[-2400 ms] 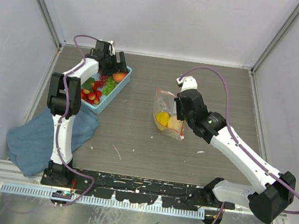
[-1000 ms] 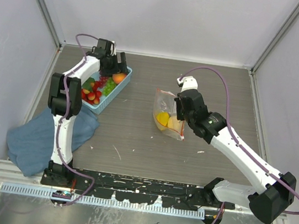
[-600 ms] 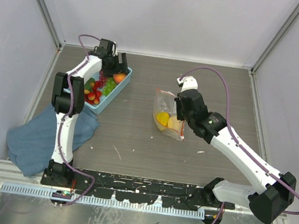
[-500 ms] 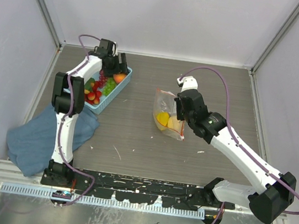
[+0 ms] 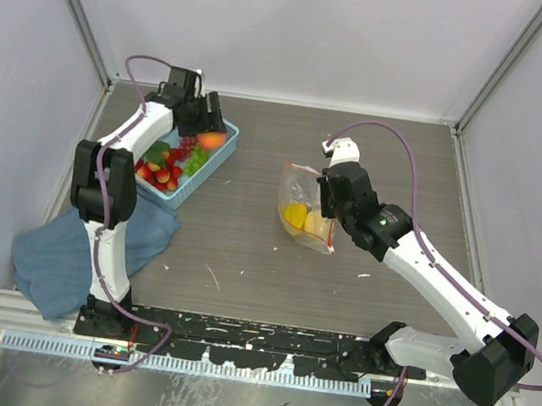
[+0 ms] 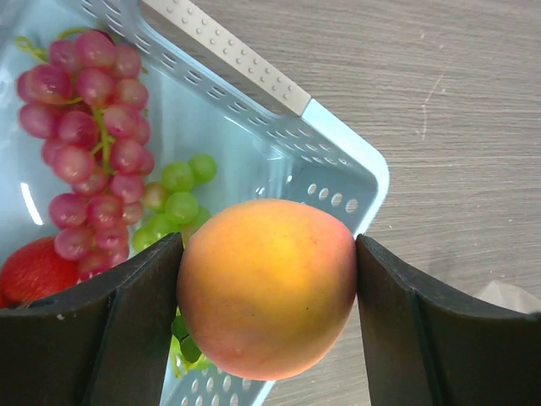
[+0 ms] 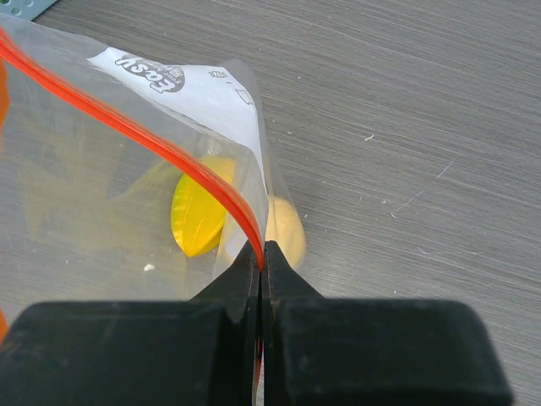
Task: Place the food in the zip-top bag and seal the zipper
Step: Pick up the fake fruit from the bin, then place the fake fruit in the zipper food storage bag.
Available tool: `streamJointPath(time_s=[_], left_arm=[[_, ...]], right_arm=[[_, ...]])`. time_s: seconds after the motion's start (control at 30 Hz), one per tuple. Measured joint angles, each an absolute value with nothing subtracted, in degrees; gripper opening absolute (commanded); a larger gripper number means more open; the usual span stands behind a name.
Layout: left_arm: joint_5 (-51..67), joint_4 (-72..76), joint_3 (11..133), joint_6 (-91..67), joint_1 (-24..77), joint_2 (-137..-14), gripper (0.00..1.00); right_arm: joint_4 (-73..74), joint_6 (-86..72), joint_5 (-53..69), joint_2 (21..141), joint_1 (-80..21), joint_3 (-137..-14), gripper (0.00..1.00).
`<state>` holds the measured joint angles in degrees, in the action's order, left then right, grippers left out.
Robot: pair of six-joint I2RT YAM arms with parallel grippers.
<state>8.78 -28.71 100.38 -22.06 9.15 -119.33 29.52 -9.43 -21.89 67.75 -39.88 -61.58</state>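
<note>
Peach [image 6: 266, 288] sits gripped in the left hand [image 6: 267, 292] over the basket [image 6: 336, 159] corner.

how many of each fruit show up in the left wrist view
peach: 1
purple-red grape bunch: 1
green grape bunch: 1
red berry: 1, only partly in view
total: 4
</note>
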Motion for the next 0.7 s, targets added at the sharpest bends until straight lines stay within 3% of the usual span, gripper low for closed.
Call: streamJointPath(time_s=[0.43, 0.7], left_arm=[[8.5, -20.6, 86.4, -22.5, 9.4, -103.7, 0.55], [11.2, -13.3, 72.7, -23.3, 14.0, -86.9, 0.55]], right_arm=[[29.7, -9.4, -21.5, 68.0, -39.9, -63.6, 0.01], [30.2, -9.4, -20.9, 68.7, -39.9, -66.1, 0.01]])
